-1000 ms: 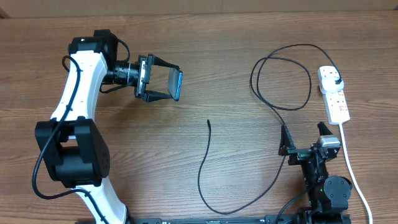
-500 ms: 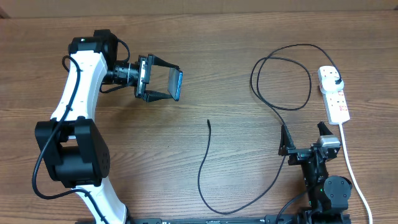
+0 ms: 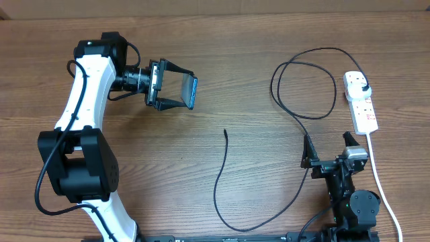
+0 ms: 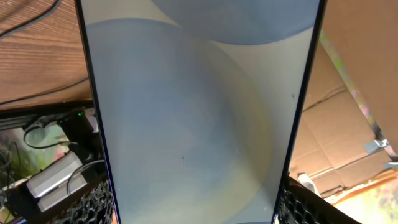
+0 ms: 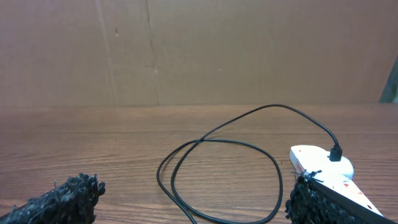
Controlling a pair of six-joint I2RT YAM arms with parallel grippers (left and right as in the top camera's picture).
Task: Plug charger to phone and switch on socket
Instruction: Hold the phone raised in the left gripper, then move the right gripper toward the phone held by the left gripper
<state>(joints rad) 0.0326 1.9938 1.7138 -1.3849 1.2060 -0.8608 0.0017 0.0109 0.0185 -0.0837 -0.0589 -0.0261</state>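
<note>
My left gripper (image 3: 190, 90) is shut on the phone (image 3: 193, 92), which it holds by its long edges, raised at the table's back left. In the left wrist view the phone's pale screen (image 4: 199, 112) fills the frame between my fingers (image 4: 93, 205). The charger's black cable (image 3: 302, 91) loops at the right, and its free tip (image 3: 224, 132) lies mid-table. Its plug (image 3: 363, 86) sits in the white socket (image 3: 363, 111) at the far right. My right gripper (image 3: 328, 142) stands open near the front edge, just left of the socket (image 5: 317, 163), with the cable loop (image 5: 217, 144) ahead of it.
The socket's thick white cord (image 3: 380, 183) runs toward the front edge, right of my right arm. The cable's long slack (image 3: 218, 195) curves across the front middle of the wooden table (image 3: 255, 47). A cardboard wall (image 5: 199, 50) stands behind the table.
</note>
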